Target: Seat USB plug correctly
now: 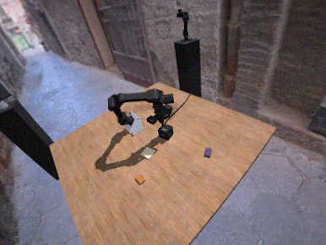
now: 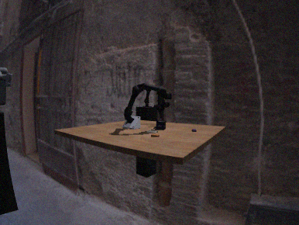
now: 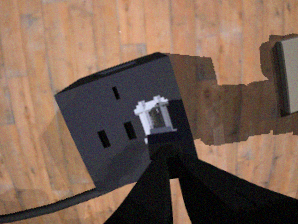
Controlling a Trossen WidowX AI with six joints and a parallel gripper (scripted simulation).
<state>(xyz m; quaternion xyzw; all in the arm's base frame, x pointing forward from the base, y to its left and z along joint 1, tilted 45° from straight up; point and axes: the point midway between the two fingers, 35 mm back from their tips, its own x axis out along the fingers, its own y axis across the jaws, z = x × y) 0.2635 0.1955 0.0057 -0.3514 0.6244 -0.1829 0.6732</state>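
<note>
The tool point(image 3: 170, 151) is closed on the USB plug point(image 3: 154, 116), which it grips from directly above; in the wrist view the two dark fingers converge just below the plug's pale metal shell. The plug stands in a socket on the top face of the power cube point(image 3: 109, 125), near that face's right-hand edge as the wrist view shows it, with three small dark slots visible on the same face to the plug's left. How deep the plug sits in the socket cannot be judged from these views. The power cube rests on the wooden worktop point(image 1: 220, 139), directly under the arm's wrist in the top view point(image 1: 165, 132), and a dark cable point(image 1: 179, 107) runs from the cube area toward the far edge of the worktop. A pale flat square plate point(image 1: 148, 153) lies on the worktop just in front of the cube, partly within the arm's shadow. A small orange block point(image 1: 139, 179) lies nearer the front of the worktop, and a small purple block point(image 1: 208, 152) lies well apart to the right. The arm's white base point(image 1: 134, 123) stands to the left of the cube.
</note>
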